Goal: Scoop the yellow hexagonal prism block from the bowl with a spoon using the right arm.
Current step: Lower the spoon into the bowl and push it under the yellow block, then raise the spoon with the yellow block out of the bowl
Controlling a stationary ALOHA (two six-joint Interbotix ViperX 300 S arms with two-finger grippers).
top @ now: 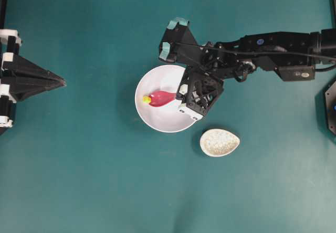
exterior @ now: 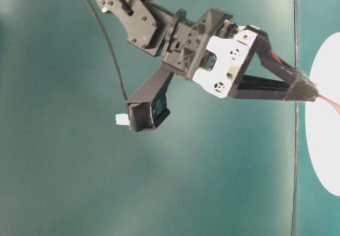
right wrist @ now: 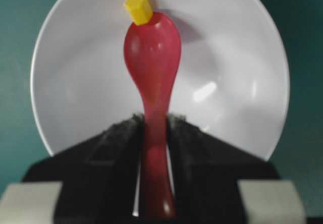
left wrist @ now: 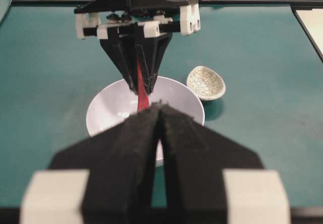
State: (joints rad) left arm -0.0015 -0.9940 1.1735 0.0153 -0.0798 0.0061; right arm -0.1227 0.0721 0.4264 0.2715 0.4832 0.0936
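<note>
The right gripper (right wrist: 154,128) squeezes the spoon (right wrist: 151,47) by its handle. The yellow block (right wrist: 138,8) sits in the bowl (right wrist: 242,82), touching the spoon's tip. It looks tiny, light and may slide away

We see the right arm (top: 262,52) as black angular links with white brackets, teal pads, a thin black cable, and tapering black fingers (right wrist: 118,153).

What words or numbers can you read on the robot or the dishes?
None can be read.
The right arm carries a small pale sticker, too small and blurred to read.
The bowl, the spoon and the speckled spoon rest bear no writing.
</note>
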